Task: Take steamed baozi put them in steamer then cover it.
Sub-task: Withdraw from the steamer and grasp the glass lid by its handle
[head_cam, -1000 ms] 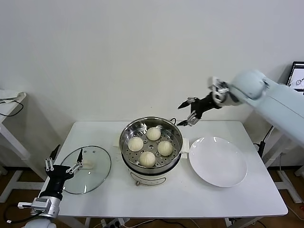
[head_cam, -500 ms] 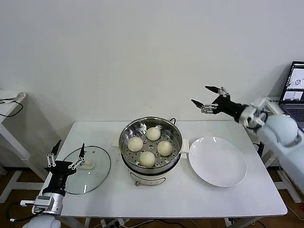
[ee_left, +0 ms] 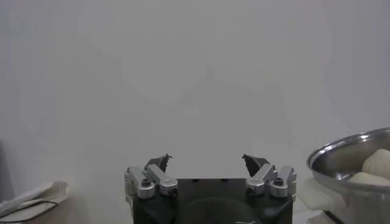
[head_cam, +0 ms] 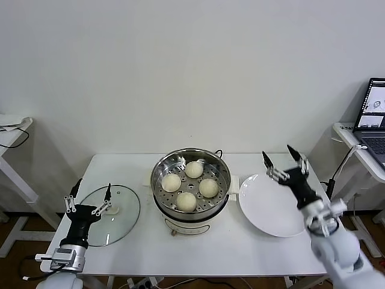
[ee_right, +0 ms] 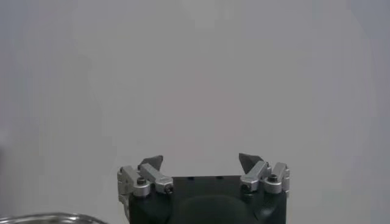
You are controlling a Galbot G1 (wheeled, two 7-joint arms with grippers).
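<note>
The right gripper (head_cam: pixel 285 158) has swung down from the upper right of the frame to hover above the white plate (head_cam: pixel 264 211) at centre right, its prongs spread wide and empty. At lower left, the left gripper (head_cam: pixel 90 195) has edged up beside the glass lid (head_cam: pixel 123 220), equally wide. Four baozi (head_cam: pixel 186 200) sit inside the uncovered steamer (head_cam: pixel 162 165) at mid-frame on a white table (head_cam: pixel 210 253), before a bare white wall (head_cam: pixel 180 66). A laptop (head_cam: pixel 372 117) glows at far right; no writing is legible.
</note>
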